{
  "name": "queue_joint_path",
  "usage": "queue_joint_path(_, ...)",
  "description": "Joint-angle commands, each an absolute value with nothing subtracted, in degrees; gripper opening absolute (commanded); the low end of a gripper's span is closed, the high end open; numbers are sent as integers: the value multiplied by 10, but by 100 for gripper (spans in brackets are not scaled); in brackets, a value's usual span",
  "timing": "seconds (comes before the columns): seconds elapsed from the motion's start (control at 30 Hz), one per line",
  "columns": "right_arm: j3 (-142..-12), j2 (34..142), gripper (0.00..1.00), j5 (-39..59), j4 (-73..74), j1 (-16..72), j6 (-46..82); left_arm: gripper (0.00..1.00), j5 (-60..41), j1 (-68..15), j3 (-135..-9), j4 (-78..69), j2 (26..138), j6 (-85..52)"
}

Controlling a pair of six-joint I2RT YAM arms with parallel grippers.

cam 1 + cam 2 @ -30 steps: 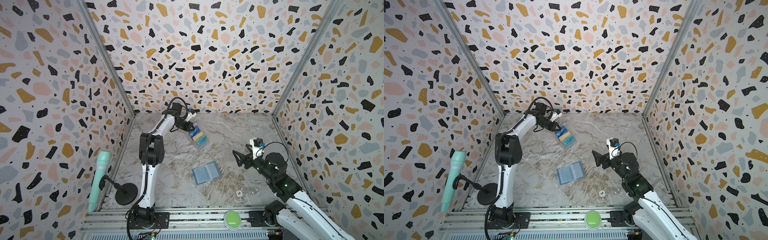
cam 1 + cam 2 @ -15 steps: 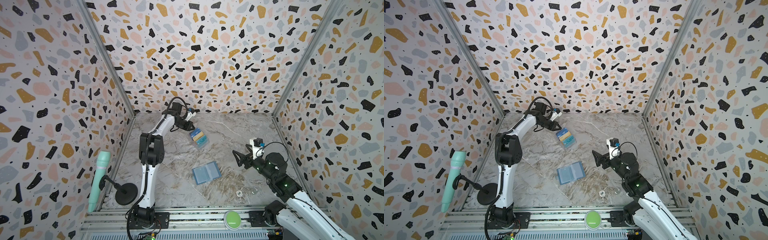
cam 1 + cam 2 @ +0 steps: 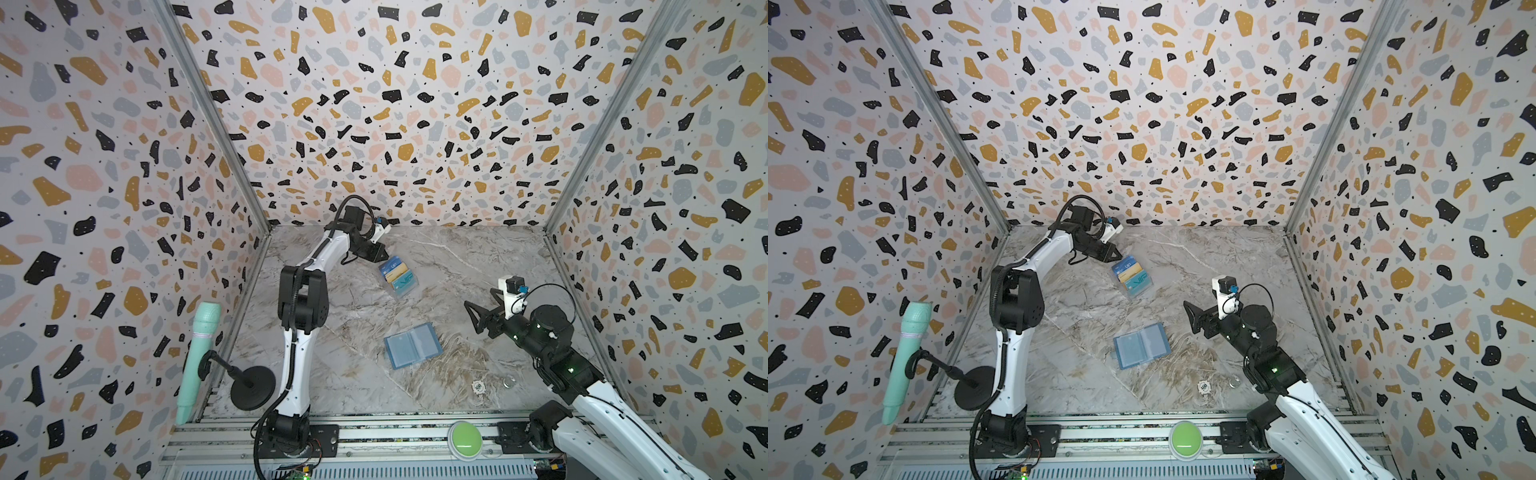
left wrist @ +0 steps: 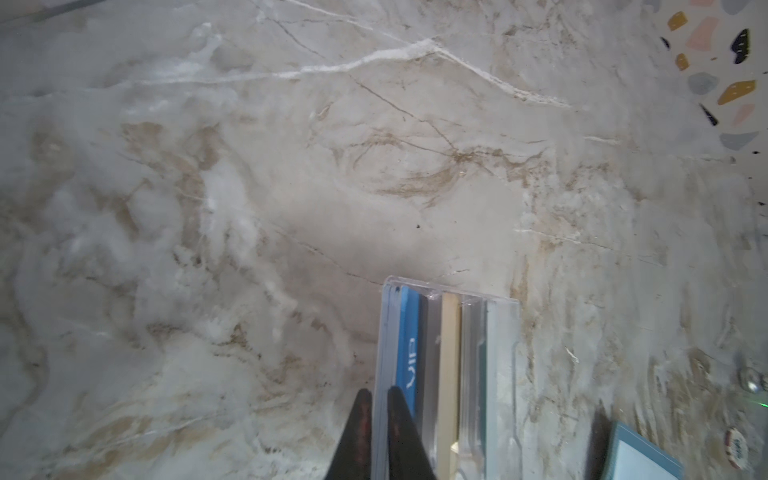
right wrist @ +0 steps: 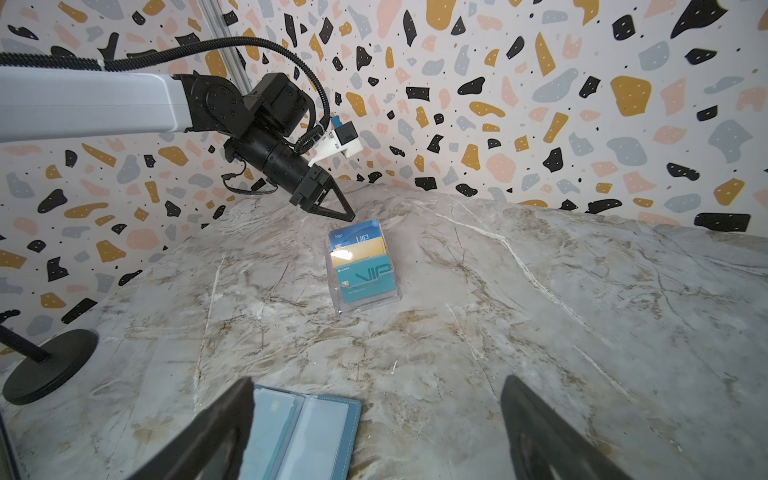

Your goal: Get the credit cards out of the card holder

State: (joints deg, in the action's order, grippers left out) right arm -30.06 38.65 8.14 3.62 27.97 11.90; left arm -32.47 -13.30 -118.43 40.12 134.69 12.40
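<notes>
The card holder [image 3: 412, 345] [image 3: 1142, 345] lies open and flat mid-table, its clear sleeves facing up with no card showing in them. The credit cards stand in a clear tiered acrylic stand [image 5: 365, 301] farther back: dark blue [image 5: 355, 237], yellow-tan [image 5: 361, 249], teal [image 5: 365, 276]. My left gripper [image 3: 384, 254] [image 4: 378, 390] hovers just behind the stand's top edge. Its jaws are open by a narrow slit and hold nothing. My right gripper [image 3: 473, 318] [image 5: 376, 380] hangs wide open to the right of the card holder [image 5: 299, 436], empty.
A mint microphone [image 3: 199, 353] on a black round-based stand sits at the front left. Two small round objects [image 3: 478, 387] [image 3: 508, 380] lie near the front right. A green button [image 3: 464, 434] is on the front rail. Patterned walls close three sides.
My left gripper's jaws have parted slightly above the stand. The dark blue card stays in the stand. The right arm has not moved.
</notes>
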Motion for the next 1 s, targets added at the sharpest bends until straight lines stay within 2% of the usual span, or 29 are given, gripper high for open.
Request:
queue_joint_path(0.0,-312,401,93,106,42,278,114,19,-265,-137,-1135,339,1270,93)
queue_joint_path(0.33,-350,492,93,187,23,277,118,34,-191,-139,-898,181,1041,-6)
queue_joint_path(0.57,-387,557,92,228,-17,278,127,35,-169,-149,-732,144,903,-67)
queue_joint_path(0.83,-447,665,87,323,-91,278,133,36,-103,-257,-547,111,737,-142)
queue_joint_path(0.97,-459,706,79,330,-102,280,137,34,-75,-331,-473,87,680,-196)
